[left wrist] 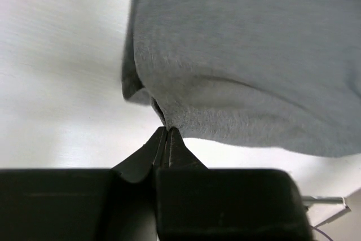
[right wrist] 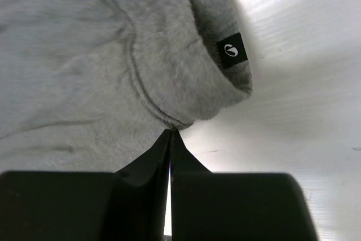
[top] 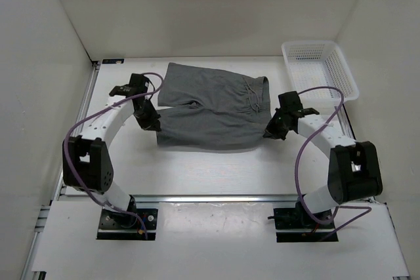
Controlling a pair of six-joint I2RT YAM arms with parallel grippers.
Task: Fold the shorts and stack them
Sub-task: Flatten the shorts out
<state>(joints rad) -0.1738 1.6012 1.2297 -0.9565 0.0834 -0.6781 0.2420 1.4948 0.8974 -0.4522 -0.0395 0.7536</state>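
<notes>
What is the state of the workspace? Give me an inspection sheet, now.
Surface: white table, garment lying on it.
Job's things: grey shorts spread flat, waistband toward the right arm, not yet folded.
Clutter: white mesh basket at the far right; nothing seen inside.
Grippers: left claw shut on the near leg hem; right claw shut on the near waistband corner.
Cables: purple cables loop along both arms.
Surroundings: white walls.

Top external: fixed, high, behind the arm bases, looking down and forward. It takes in the whole shorts [top: 210, 113] at mid-frame, from far off.
Left wrist: looks along the left gripper [left wrist: 166, 132], very close on the shorts' leg-hem corner.
Right wrist: looks along the right gripper [right wrist: 170, 134], equally close on the shorts' waistband corner.
Overlap: all three show the shorts; the wrist views take opposite ends.
</notes>
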